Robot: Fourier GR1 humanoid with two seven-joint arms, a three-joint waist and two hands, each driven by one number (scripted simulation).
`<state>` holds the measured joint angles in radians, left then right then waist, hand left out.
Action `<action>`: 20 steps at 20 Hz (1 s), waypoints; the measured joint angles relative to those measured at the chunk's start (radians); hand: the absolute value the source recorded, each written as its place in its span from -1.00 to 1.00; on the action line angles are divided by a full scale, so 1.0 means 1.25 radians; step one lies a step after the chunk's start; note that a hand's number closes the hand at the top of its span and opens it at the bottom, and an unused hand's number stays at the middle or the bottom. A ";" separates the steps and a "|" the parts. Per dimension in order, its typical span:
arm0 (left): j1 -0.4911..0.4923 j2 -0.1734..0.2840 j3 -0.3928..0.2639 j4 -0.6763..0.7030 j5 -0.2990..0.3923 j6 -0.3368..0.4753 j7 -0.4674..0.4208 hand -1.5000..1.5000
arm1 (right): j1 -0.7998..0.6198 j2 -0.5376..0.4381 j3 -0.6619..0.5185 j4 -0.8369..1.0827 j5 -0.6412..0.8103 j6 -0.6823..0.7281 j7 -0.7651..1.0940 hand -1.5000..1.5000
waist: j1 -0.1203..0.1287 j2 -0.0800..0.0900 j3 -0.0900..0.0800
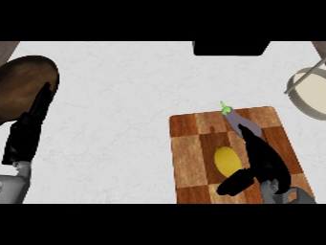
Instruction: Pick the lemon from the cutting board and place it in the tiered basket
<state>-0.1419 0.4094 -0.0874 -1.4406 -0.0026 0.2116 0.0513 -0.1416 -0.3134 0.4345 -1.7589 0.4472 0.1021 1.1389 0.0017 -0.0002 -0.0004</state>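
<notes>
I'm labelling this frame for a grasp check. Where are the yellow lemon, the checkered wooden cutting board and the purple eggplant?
yellow lemon [226,160]: head view, middle of its visible peel.
checkered wooden cutting board [191,158]: head view, bare left part.
purple eggplant [236,121]: head view, body below the green stem.

White marbled table [130,119] bearing a checkered wooden cutting board [190,158] beneath the right hand's fingers [260,153], a brown frying pan [14,88] under the left fingers [42,103], and the tiered basket [320,95] far beyond the right fingers.
</notes>
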 measured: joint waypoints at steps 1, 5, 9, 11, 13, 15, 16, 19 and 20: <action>-0.005 -0.008 -0.002 0.007 -0.007 0.003 -0.002 0.00 | -0.005 0.004 -0.007 0.007 -0.002 0.004 -0.002 -1.00 | 0.000 0.000 0.000; -0.018 -0.013 0.011 0.012 -0.017 -0.006 0.003 0.00 | -0.017 0.044 -0.013 0.054 0.018 0.004 -0.015 -1.00 | -0.001 -0.001 -0.001; -0.003 -0.016 0.017 -0.011 -0.024 -0.016 0.014 0.00 | -0.027 0.078 -0.025 0.099 0.032 0.005 -0.028 -1.00 | 0.000 -0.004 -0.003; -0.017 -0.025 0.017 -0.003 -0.035 -0.013 0.020 0.00 | -0.027 0.093 -0.029 0.126 0.038 0.003 -0.041 1.00 | 0.000 -0.005 -0.005; -0.019 -0.028 0.018 -0.009 -0.038 -0.015 0.030 0.00 | -0.026 0.102 -0.030 0.132 0.031 0.010 -0.046 1.00 | -0.001 -0.009 -0.007; -0.012 -0.032 0.019 -0.005 -0.039 -0.018 0.018 0.00 | -0.026 0.099 -0.019 0.133 0.016 0.031 -0.057 1.00 | -0.001 -0.010 -0.009; -0.007 -0.035 0.020 -0.006 -0.040 -0.016 0.014 0.00 | -0.027 0.093 -0.005 0.133 0.022 0.040 -0.063 1.00 | 0.000 -0.011 -0.010; -0.006 -0.032 0.029 0.001 -0.042 -0.026 0.003 0.00 | -0.024 0.078 0.024 0.127 0.042 0.062 -0.079 1.00 | -0.001 -0.011 -0.009; 0.004 -0.035 0.029 -0.011 -0.044 -0.027 0.007 0.00 | -0.030 0.078 0.020 0.133 0.042 0.068 -0.083 1.00 | 0.000 -0.009 -0.007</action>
<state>-0.1373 0.3662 -0.0518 -1.4546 -0.0578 0.1778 0.0602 -0.1789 -0.2164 0.4599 -1.5924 0.4991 0.1872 1.0348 0.0016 -0.0113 -0.0093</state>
